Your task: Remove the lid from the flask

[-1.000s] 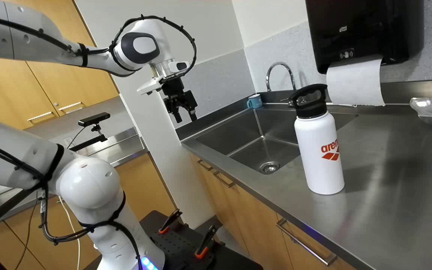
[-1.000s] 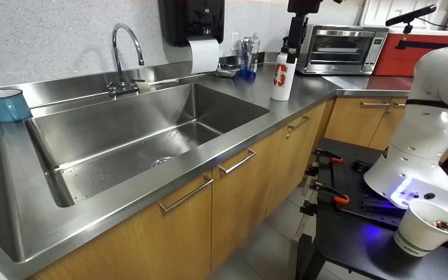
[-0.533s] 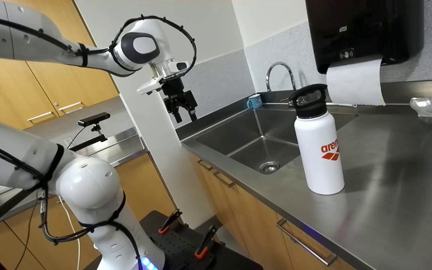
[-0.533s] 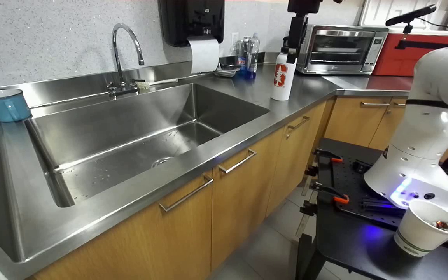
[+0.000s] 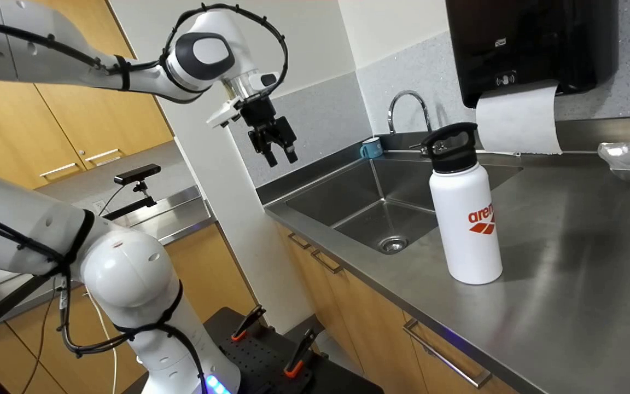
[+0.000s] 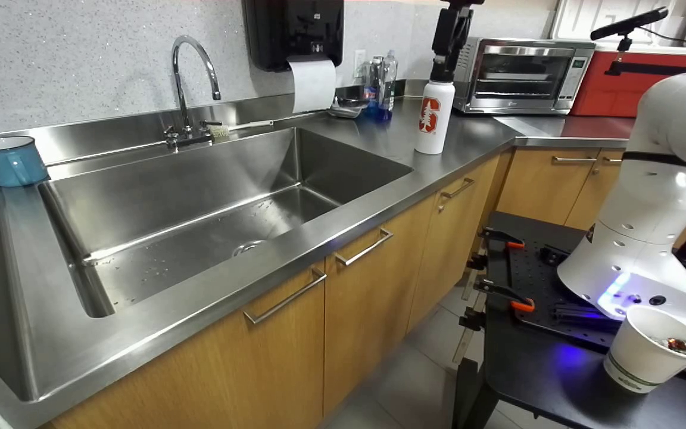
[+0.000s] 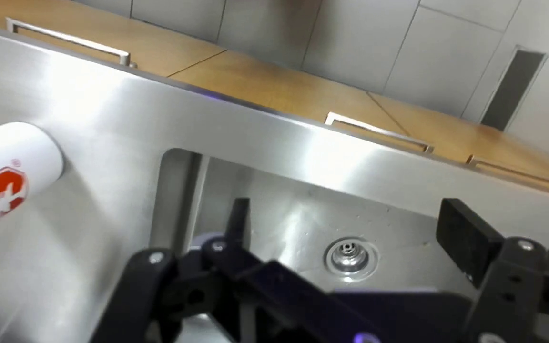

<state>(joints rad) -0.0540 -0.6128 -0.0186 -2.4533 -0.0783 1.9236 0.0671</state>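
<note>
- While the robot hand (image 5: 282, 159) hung in the air and pointed down at the sink (image 6: 188, 185), its fingers (image 7: 467, 238) were spread wide, and nothing was held between them.
- Down below, the round drain (image 7: 350, 259) showed in the gap between the fingers in the wrist view.
- Off to the side, well apart from the hand, the white flask (image 5: 465, 224) stood upright on the metal counter (image 5: 561, 273), just beside the sink.
- Its black lid (image 5: 453, 163), with a big loop (image 5: 460, 127), sat on top of the flask, so it was not off yet.
- In an exterior view that showed the red tree mark (image 6: 429, 115) on the flask, the dark hand and dark lid ran together and were hard to tell apart.
- So far, it looked like none of the job was done: the hand had no hold on the lid.
- All of it seemed left: go over to the flask, grab the lid, turn it if it screwed on, and lift it off.
- Farther back, a tap (image 6: 180, 89) stood behind the sink, and paper (image 5: 520, 117) hung from a black box (image 5: 534, 49) on the wall (image 6: 111, 53).
- Farthest off, past the flask, a shiny oven (image 6: 521, 74) and a red box (image 6: 596, 95) stood on the counter.
</note>
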